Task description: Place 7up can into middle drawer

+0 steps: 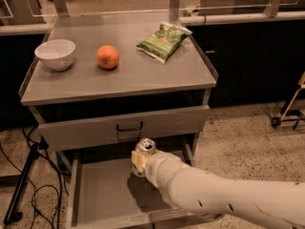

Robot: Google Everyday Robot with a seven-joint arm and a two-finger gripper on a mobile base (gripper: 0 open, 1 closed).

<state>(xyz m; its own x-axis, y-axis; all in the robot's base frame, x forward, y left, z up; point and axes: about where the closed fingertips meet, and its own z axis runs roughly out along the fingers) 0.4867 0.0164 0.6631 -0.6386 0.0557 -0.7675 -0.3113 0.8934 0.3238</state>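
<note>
The 7up can [144, 148], silver with a pull-tab top, is held upright in my gripper [139, 160] over the open middle drawer [95, 194]. The gripper is shut on the can, its pale fingers [138, 161] wrapped around the can's body. The can hangs above the drawer's bare grey floor, near its back right part, just below the drawer front with the black handle [129, 127]. My white arm [214, 197] comes in from the lower right and hides the drawer's right front corner.
On the grey cabinet top [143, 75] stand a white bowl [55, 54], an orange fruit [108, 57] and a green snack bag [163, 40]. Black cables [33, 185] lie on the floor at the left. A wheeled stand [286, 113] is at the right.
</note>
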